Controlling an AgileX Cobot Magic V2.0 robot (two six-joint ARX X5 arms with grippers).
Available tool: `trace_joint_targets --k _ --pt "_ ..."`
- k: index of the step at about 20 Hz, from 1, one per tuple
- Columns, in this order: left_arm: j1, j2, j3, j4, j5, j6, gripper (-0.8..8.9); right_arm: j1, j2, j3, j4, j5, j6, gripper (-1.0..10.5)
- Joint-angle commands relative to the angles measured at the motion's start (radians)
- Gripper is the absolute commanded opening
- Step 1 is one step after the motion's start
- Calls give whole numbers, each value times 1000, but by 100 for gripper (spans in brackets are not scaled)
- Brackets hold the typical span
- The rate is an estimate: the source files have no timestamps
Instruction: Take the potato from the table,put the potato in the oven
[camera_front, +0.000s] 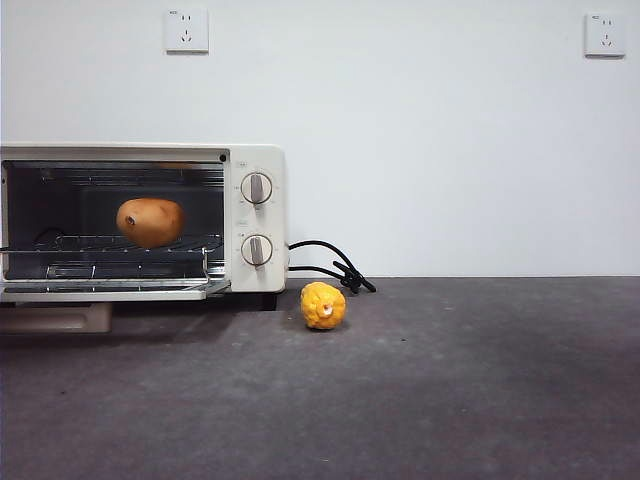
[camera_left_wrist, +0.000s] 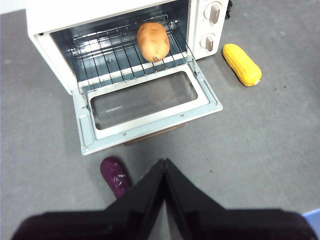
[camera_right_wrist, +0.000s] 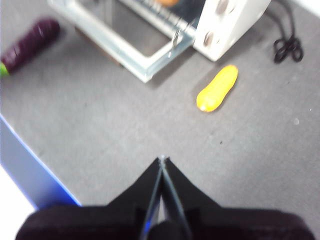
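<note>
Potato (camera_left_wrist: 153, 41) sits on the oven (camera_left_wrist: 50, 20) rack, well ahead of our left gripper (camera_left_wrist: 165, 161). Both grippers closed, empty; right gripper (camera_right_wrist: 162, 159) moving. We'd keep clear of the open door.

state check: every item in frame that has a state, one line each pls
oven: door dropped fully open, flat
potato: inside the oven, lying on the wire rack
corn: lying on the table beside the oven's knob side
purple vegetable: lying on the table in front of the open door
left gripper: shut, empty, above the table
right gripper: shut, empty, above the table
</note>
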Motion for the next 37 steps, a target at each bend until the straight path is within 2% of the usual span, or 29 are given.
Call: trace_joint_targets --k 1,3,5,8,11,13,14,15,17,19,22,33,37 --pt "3 1 -63 48 -3 -2 -6 1 -114 -147 98 22 3 -2" --pt "25 -1 -147 114 -3 -15 -6 1 -220 -274 214 25 -31 -2" --pt "66 0 -250 202 7 -20 -7 1 -310 -394 336 26 -22 -2" --pt "168 31 -399 317 130 -50 -8 1 -401 -521 406 91 69 -2" --pt "342 105 -507 419 254 -81 -8 1 -446 -559 382 120 127 -2" --pt "483 183 -535 463 388 -112 -8 1 -462 -559 370 121 147 -2" --pt "556 227 -537 486 499 -136 -8 1 -469 -559 371 122 146 -2" --pt "659 293 -537 531 671 -187 -8 1 -474 -559 372 122 146 -2" --pt "754 362 -537 590 800 -257 -9 1 -473 -559 369 122 147 -2" --pt "809 419 -537 635 808 -282 -9 1 -473 -559 368 122 151 -2" --pt "860 507 -537 657 766 -281 -9 1 -473 -559 369 134 181 -2" --pt "875 787 -536 779 734 -277 -8 1 -473 -559 368 147 207 -2" --pt "857 858 -535 820 739 -283 -8 0 -473 -559 375 190 213 -2"
